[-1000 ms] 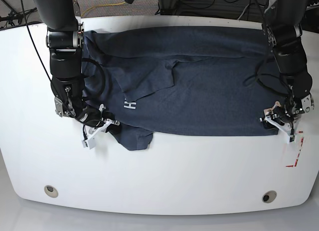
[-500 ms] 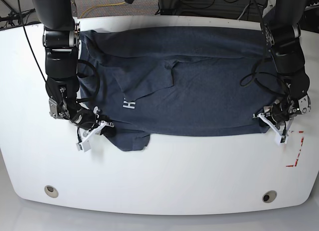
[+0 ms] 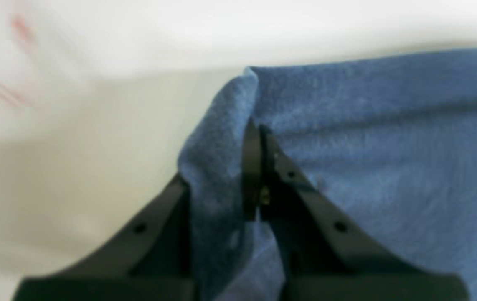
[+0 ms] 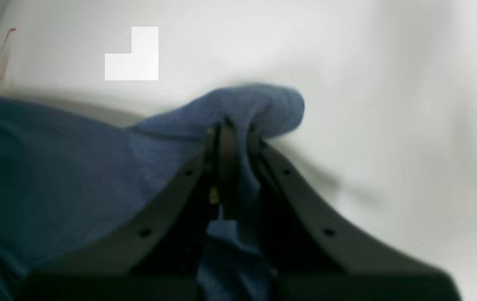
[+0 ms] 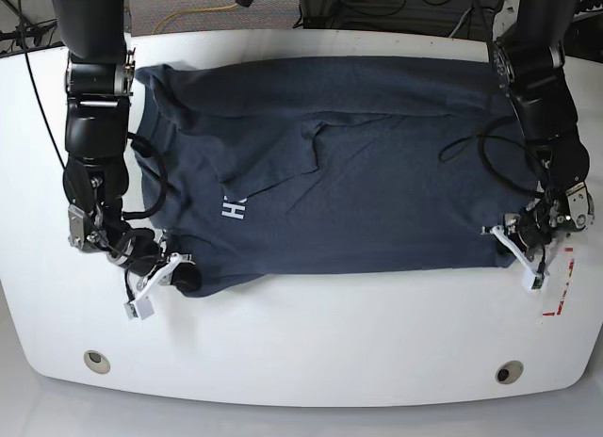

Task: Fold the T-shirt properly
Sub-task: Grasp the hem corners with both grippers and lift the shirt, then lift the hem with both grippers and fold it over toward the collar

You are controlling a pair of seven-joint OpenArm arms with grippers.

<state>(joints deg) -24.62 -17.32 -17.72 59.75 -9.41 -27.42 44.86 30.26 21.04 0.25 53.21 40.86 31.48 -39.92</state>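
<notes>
A large white table with rounded corners [image 5: 311, 333] fills the view. Near its front edge sit two small round holes [image 5: 94, 361], one at each side. Red tape marks [image 5: 562, 291] lie by the right edge. Behind the table, cables [image 5: 203, 11] run over the floor.

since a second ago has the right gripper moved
Yes. In the base view the right gripper, shut on the shirt, has slid outward toward the table's left edge and slightly nearer its front.

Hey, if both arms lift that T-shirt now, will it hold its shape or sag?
The T-shirt will probably sag: the fabric already bunches where the jaws pinch it. It looks light and should drag easily across the smooth table.
</notes>
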